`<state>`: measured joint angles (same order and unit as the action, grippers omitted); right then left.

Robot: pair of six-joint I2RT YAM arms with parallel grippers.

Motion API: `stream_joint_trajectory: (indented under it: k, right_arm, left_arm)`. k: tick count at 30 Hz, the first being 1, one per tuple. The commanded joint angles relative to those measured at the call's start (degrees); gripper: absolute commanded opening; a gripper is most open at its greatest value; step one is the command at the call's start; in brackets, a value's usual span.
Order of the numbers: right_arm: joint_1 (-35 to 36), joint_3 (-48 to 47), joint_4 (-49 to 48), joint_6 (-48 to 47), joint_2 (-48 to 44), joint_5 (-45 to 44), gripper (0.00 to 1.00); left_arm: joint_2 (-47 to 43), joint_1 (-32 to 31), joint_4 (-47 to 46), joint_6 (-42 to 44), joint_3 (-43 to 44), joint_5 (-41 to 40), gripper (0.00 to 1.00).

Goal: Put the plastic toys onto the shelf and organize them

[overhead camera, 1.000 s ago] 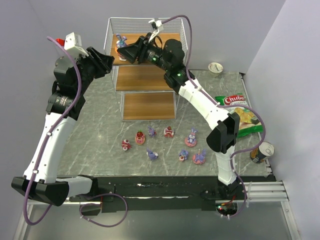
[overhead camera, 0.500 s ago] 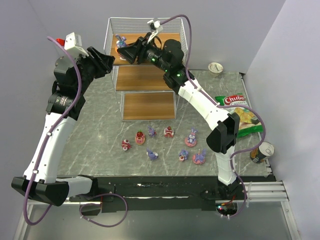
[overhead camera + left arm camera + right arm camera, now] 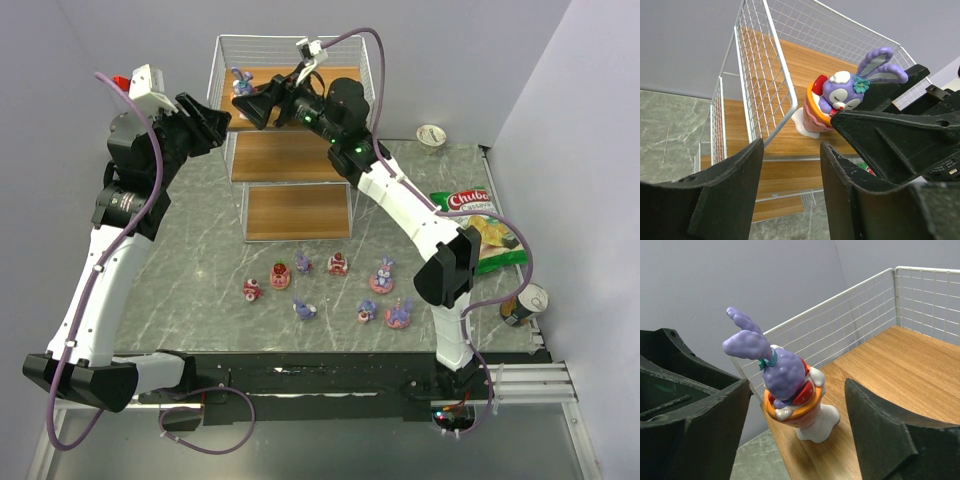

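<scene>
- Right gripper (image 3: 796,390) has just spread open; the purple long-eared plastic bunny (image 3: 782,375) now stands free on the top board of the white wire shelf (image 3: 890,365).
- Left gripper (image 3: 790,150) hovers parted, empty.
- Other toys (image 3: 338,264) wait on the marbled counter (image 3: 200,270).

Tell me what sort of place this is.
Probably a robotics lab cell: two robot arms at a marble-patterned table, bare grey walls around it, and toys, a wire shelf and a chip bag as props.
</scene>
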<state>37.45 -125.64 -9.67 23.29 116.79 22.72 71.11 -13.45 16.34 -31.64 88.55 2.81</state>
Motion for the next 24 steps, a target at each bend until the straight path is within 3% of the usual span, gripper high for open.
stream_joint_trajectory:
  k: [1,10,19,24]
  right_arm:
    - [-0.19,0.49,1.85,-0.08,-4.11,-2.24,0.87]
    - [1.39,4.18,6.24,-4.12,-8.86,-6.81,0.88]
    - [2.45,1.72,10.8,-6.24,-7.98,-11.38,0.72]
    - [2.45,2.07,10.99,-6.76,-8.34,-12.96,0.68]
  left_arm:
    - [0.26,-0.96,0.8,0.09,1.97,3.43,0.55]
    - [-0.62,-0.96,1.24,0.17,1.62,2.11,0.58]
    - [-0.71,-0.96,1.24,0.35,1.1,1.76,0.49]
    - [-0.8,-0.96,1.07,0.26,0.92,1.94,0.48]
